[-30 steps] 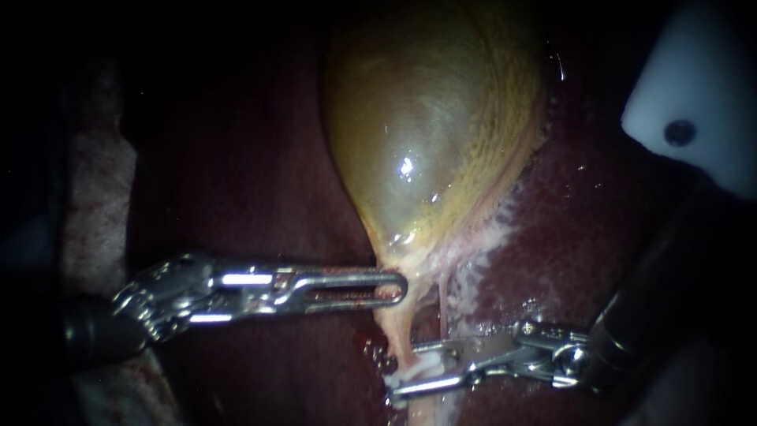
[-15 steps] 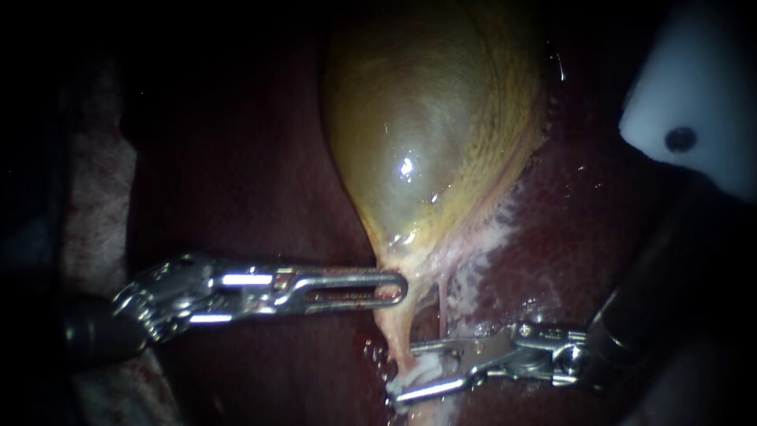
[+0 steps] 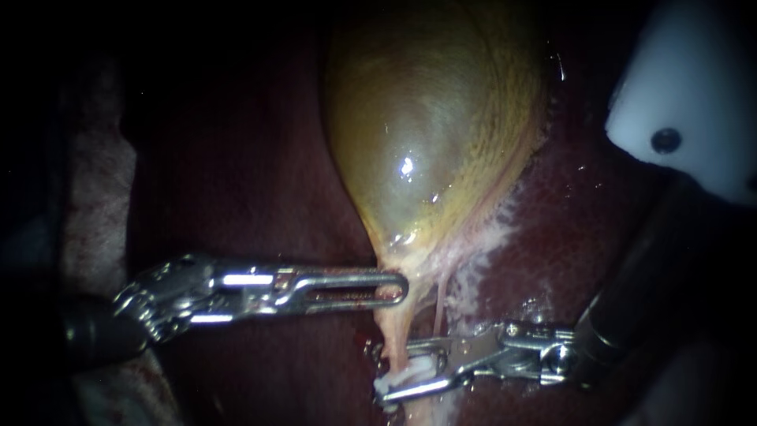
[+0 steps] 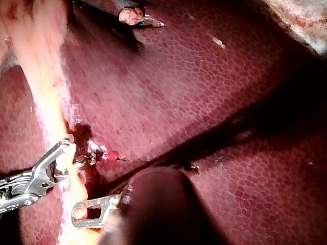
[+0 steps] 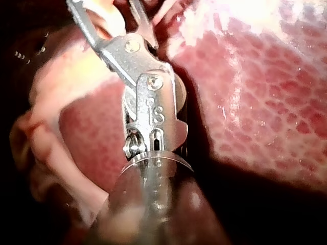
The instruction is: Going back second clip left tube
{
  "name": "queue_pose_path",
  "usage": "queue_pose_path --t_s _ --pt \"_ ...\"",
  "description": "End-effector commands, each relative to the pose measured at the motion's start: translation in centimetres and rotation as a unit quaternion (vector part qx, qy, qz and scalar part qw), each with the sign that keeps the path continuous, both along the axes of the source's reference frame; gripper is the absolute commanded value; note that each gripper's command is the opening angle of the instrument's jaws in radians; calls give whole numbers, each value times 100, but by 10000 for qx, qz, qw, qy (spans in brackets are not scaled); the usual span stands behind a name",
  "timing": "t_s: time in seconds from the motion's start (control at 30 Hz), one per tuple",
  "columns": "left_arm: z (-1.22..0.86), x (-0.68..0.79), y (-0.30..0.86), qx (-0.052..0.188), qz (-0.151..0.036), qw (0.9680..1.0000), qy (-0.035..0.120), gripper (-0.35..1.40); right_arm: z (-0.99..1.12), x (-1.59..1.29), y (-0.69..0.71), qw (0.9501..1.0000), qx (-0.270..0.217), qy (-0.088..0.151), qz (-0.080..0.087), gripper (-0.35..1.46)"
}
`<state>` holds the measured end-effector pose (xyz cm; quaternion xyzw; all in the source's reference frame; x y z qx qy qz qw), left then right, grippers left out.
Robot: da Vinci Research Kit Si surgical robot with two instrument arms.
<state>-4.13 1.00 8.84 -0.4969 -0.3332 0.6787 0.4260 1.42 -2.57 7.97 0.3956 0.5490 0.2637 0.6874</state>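
Note:
The yellow-green gallbladder [image 3: 426, 126] narrows downward into a pale left tube [image 3: 394, 331], with a thinner right tube [image 3: 439, 304] beside it. My left instrument [image 3: 390, 288] comes in level from the left, and its slotted jaws are shut on the gallbladder's neck. My right instrument [image 3: 398, 371] comes in from the lower right, its jaws straddling the left tube with a white clip [image 3: 410, 372] held between them. The left wrist view shows the right instrument [image 4: 59, 158] around the pale tube [image 4: 51, 112] and my own slotted jaw [image 4: 89, 214] just below it. In the right wrist view the jaws [image 5: 110, 15] run out of frame.
Dark red liver [image 3: 236, 173] surrounds the gallbladder on both sides. Whitish frayed tissue [image 3: 481, 252] lies along the gallbladder's right border. A white plastic block [image 3: 694, 102] with a dark hole sits at the upper right, above the right shaft. Pale tissue [image 3: 95, 197] lies at the far left.
My right instrument has slid to the left across the left tube, carrying the white clip with it. The white block has also shifted left. The left instrument has held still.

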Motion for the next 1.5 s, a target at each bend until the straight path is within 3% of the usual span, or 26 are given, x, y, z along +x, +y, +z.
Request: queue_pose_path --t_s 0.03,0.93,1.5 --pt "0 0 0 1 -1 10000 0 -35 0 0 0 10000 -2 3 -2 47" --pt "1 -2 -1 -6 -7 10000 4 -35 -9 -15 9 9998 -189 108 -48 47" --pt "1 -2 -2 -7 -6 10000 4 -35 -22 -32 26 9962 -827 242 -123 47"
